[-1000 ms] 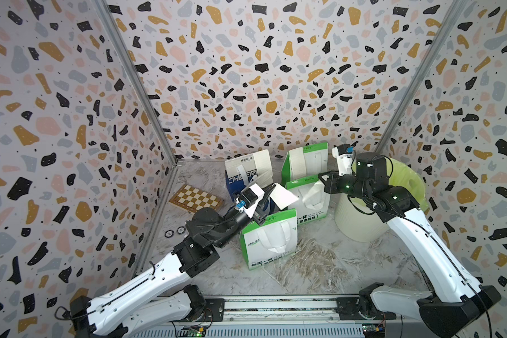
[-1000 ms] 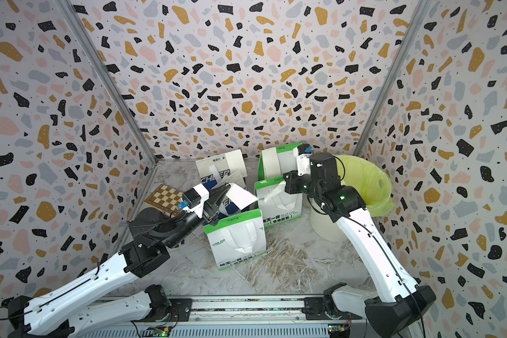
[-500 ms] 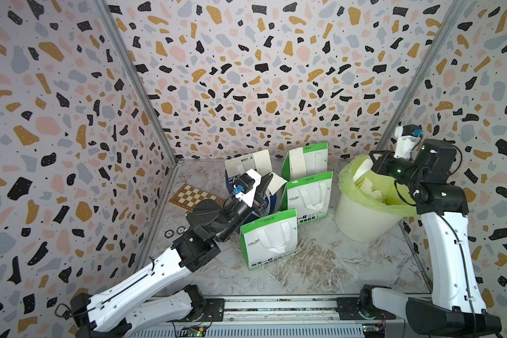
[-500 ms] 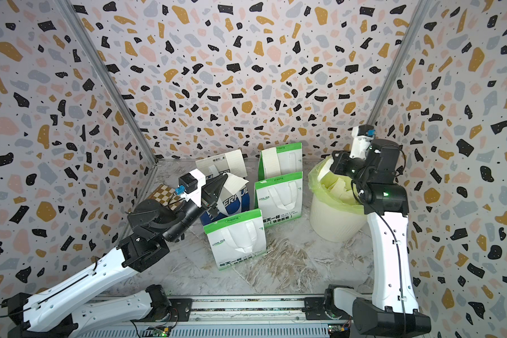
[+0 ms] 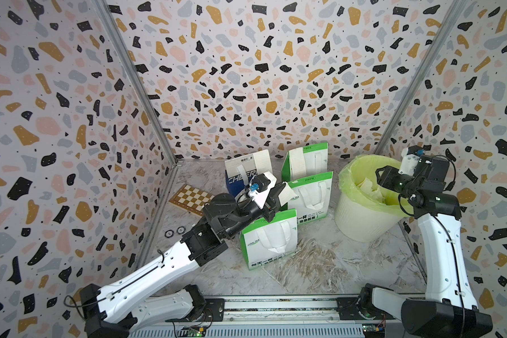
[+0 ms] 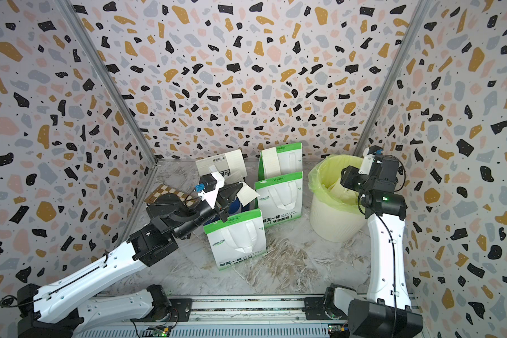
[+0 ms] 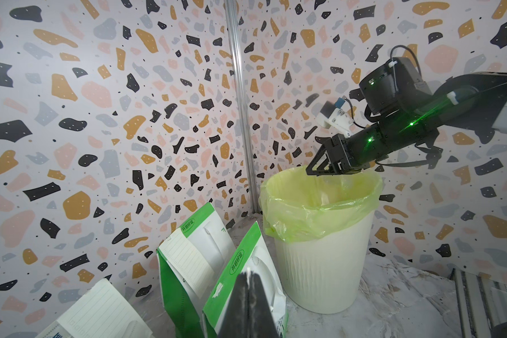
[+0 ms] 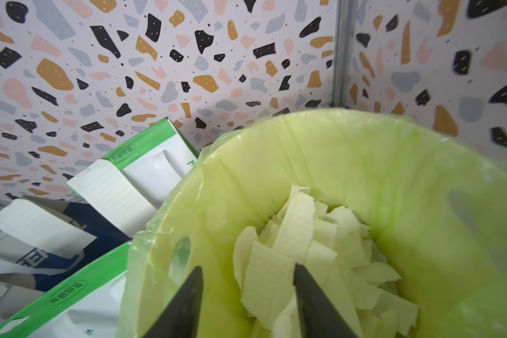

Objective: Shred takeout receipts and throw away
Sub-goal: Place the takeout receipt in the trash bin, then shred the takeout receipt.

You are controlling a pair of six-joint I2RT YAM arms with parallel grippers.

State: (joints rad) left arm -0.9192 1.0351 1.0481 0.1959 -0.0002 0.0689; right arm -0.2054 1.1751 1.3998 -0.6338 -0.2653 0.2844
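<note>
My left gripper [image 5: 278, 192] is shut on a torn piece of a takeout receipt [image 6: 248, 194], held above the bags; in the left wrist view only its thin white edge [image 7: 248, 272] shows between the pressed jaws. My right gripper [image 8: 248, 267] hangs open and holds nothing, over the bin [image 5: 360, 225] with the yellow-green liner. Torn lined pieces [image 8: 299, 243] lie heaped inside it. Whole lined receipts are stuck on the back green bag [image 5: 299, 162] and on the blue bag [image 5: 262, 160].
Two more green-and-white bags stand in front, one nearest [image 5: 268, 240] and one in the middle [image 5: 313, 193]. A chessboard [image 5: 192, 199] and two small rings [image 5: 174, 232] lie by the left wall. Brown streaks pattern the marbled table top. Walls close in on three sides.
My right arm swung from beside the bags to over the bin and its jaws opened. My left gripper stayed shut on its piece and shifted only slightly.
</note>
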